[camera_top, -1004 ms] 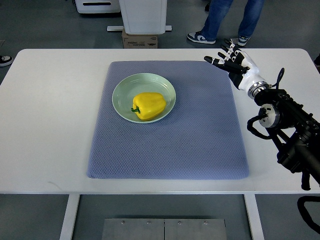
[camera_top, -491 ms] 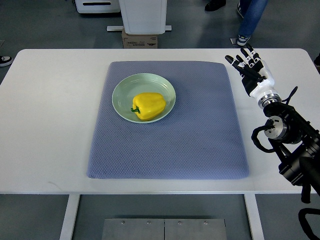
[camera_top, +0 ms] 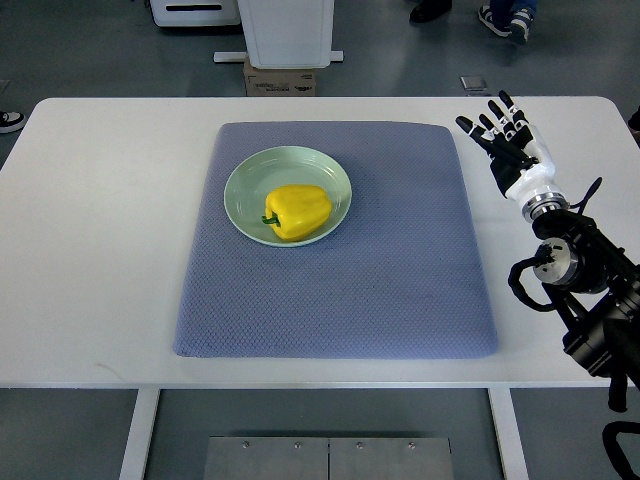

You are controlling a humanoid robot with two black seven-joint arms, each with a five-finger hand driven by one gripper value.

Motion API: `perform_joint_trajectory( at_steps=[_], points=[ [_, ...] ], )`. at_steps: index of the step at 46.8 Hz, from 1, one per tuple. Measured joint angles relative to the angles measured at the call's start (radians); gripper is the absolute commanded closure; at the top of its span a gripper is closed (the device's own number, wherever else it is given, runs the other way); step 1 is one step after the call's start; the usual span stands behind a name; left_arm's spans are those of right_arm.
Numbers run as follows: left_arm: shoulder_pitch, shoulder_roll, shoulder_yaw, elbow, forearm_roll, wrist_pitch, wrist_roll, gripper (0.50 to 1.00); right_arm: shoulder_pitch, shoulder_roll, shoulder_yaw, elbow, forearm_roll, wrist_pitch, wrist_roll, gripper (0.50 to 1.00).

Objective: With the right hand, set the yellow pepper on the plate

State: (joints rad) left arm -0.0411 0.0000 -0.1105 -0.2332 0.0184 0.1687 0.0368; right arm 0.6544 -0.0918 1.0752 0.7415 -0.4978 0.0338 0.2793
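Yellow and glossy, the bell pepper already lies on the round pale-green plate atop the grey-blue mat, the right hand empty, fingers spread, off over the white desk, so only retreat seems left.

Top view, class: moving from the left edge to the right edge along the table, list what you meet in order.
White table → blue-grey mat → pale green plate → yellow pepper → right hand, fingers spread and empty, beyond the mat's right edge.
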Motion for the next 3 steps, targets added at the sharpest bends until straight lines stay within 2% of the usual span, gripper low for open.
perform_joint_trajectory(
  at_steps=[3],
  points=[
    [0.001,0.0,0.0,0.0,0.0,0.0,0.0,0.5,-0.004,0.0,-0.001,0.0,0.0,0.0,0.001,0.5]
  ],
)
